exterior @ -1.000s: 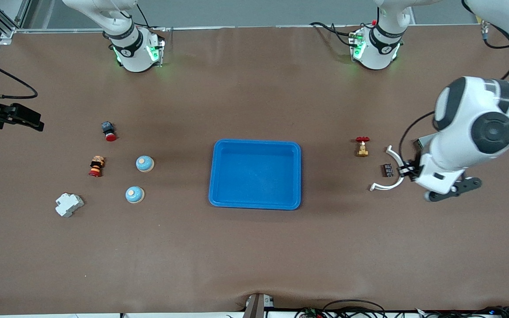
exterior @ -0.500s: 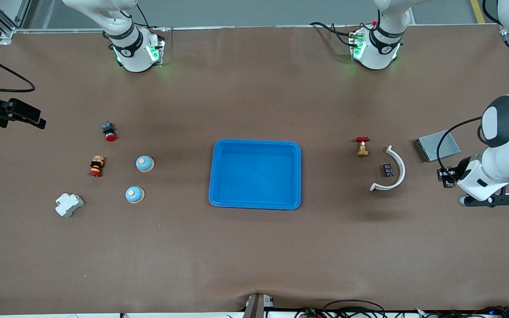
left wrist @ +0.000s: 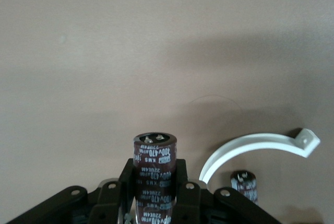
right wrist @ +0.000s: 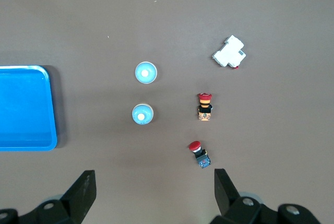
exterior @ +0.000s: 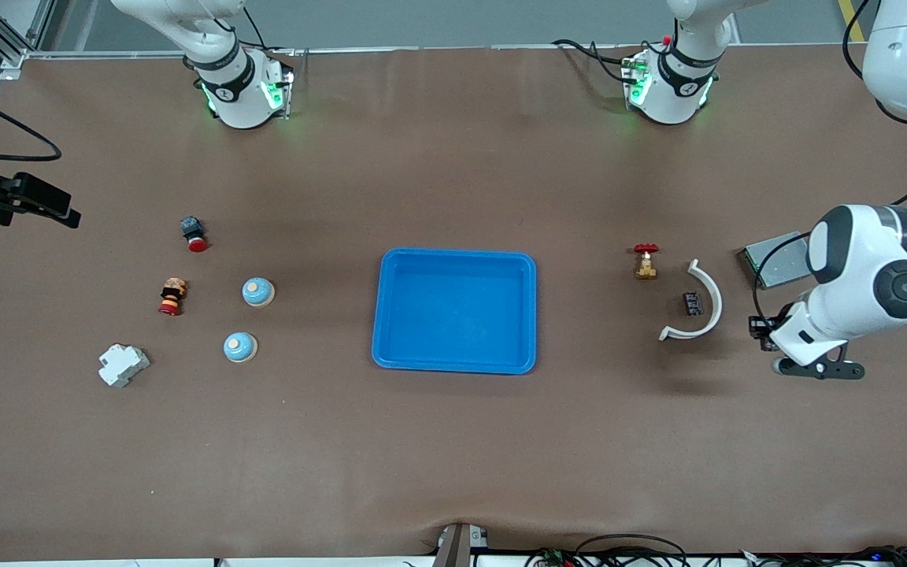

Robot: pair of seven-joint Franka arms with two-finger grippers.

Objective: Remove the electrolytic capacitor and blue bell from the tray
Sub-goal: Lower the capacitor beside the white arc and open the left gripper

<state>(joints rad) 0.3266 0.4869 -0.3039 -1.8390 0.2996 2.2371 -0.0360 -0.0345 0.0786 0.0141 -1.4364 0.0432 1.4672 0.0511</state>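
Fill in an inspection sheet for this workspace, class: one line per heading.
Surface: brown table.
Job's things: capacitor in left gripper; second capacitor beside white curved bracket; two blue bells; blue tray holding nothing.
Clutter: brass valve, red push buttons, white breaker, grey plate.
Grippers: left shut on capacitor; right gripper open, high over bells.
Cables: along table's near edge.
Surroundings: two other robot arms at table's far side; grey floor beyond.

White curved bracket (exterior: 696,307), brass valve (exterior: 646,261) (red-handled), grey plate (exterior: 773,259).
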